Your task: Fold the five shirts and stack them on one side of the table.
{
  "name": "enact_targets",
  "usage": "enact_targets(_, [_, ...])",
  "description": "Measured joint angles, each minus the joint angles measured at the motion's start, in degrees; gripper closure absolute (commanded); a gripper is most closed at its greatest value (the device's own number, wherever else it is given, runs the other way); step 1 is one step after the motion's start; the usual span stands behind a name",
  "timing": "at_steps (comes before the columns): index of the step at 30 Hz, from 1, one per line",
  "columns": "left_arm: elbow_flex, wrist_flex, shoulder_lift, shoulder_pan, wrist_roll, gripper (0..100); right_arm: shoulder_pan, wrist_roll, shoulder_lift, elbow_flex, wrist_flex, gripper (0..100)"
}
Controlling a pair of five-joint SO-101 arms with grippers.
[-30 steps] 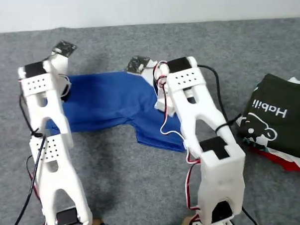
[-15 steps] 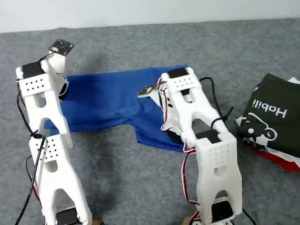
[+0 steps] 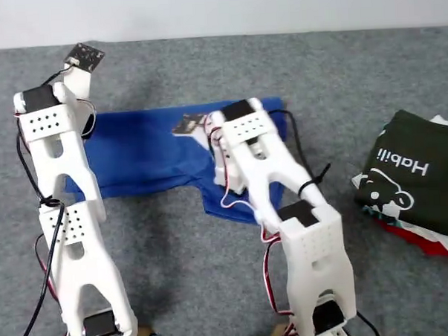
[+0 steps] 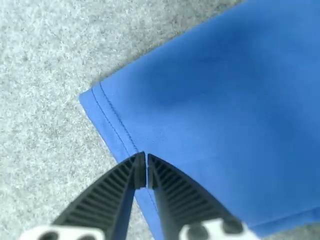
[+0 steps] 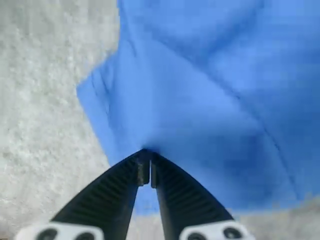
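A blue shirt [image 3: 145, 149] lies partly folded on the grey table between the two arms. My left gripper [image 4: 146, 161] is shut above its stitched hem, close to a corner [image 4: 90, 97] of the cloth. My right gripper [image 5: 145, 152] is shut over a bunched fold of the blue shirt [image 5: 210, 100], which creases away from the fingertips. In the high view the left arm [image 3: 55, 123] stands at the shirt's left end. The right arm [image 3: 245, 133] hangs over its right part. A folded dark green shirt [image 3: 413, 167] tops a stack at the right edge.
Under the green shirt lie a white layer and a red shirt [image 3: 428, 246]. Grey carpet-like table surface [image 3: 176, 259] spreads in front of the blue shirt and behind it up to the pale wall [image 3: 217, 12].
The right arm has swung leftward, over toward the middle. The left arm has shifted slightly left and back, still at the shirt's left end.
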Motion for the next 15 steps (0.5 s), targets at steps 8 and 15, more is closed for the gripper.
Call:
enact_targets(8, [0.0, 0.0, -0.09, -2.55, 1.05, 99, -3.87, -0.88, 4.48, -0.09, 3.52, 98.9])
enact_targets(15, [-1.93, 0.09, -0.09, -2.73, 1.05, 99, -3.96, -0.79, -1.49, 0.0, 4.57, 98.9])
